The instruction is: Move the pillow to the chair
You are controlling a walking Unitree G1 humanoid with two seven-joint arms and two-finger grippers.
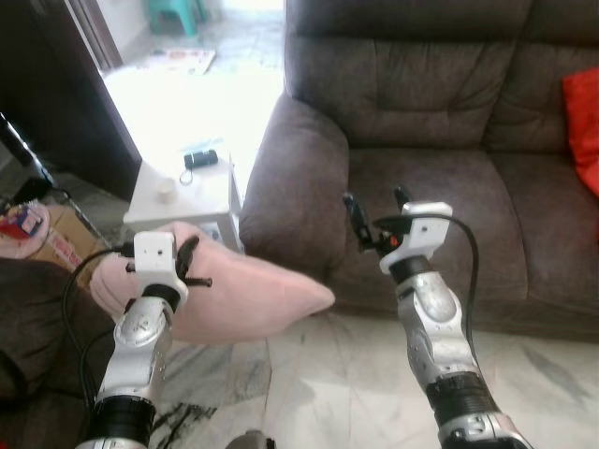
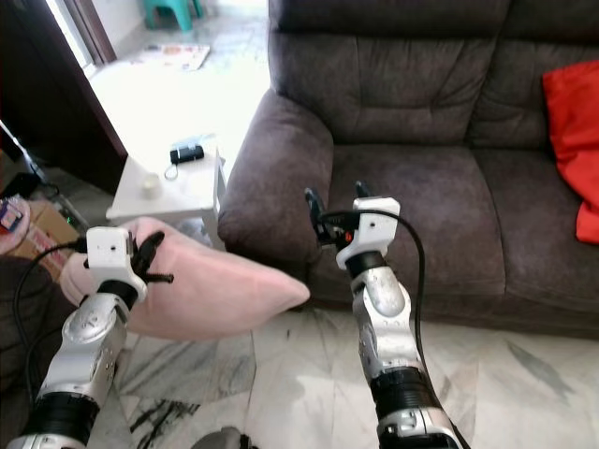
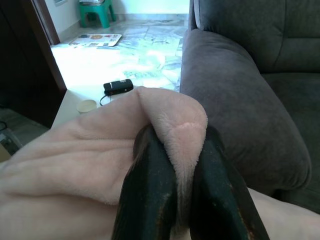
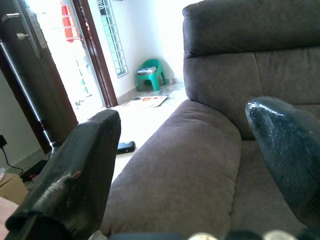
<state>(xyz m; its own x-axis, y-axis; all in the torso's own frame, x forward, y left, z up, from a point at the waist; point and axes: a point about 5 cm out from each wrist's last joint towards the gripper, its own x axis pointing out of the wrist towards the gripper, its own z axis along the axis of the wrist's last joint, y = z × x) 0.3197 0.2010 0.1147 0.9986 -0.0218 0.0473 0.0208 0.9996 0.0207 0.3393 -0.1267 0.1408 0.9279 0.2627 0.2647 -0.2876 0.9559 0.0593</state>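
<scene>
A pale pink pillow [image 1: 245,295] hangs low at my left, above the marble floor, just in front of the dark grey sofa's arm [image 1: 292,178]. My left gripper [image 1: 190,262] is shut on a fold of the pillow [image 3: 175,125], its two black fingers [image 3: 150,195] pinching the fabric. Further right, my right gripper [image 1: 375,213] stands open and holds nothing, raised before the sofa's left seat cushion [image 1: 430,201]. The same gap between its fingers [image 4: 75,175] frames the sofa's arm [image 4: 185,165].
A small white side table [image 1: 187,192] stands left of the sofa with a black device [image 1: 200,158] and a small round lid on it. A red cushion [image 2: 573,131] lies at the sofa's right. A dark door and cardboard box [image 1: 51,238] are at far left.
</scene>
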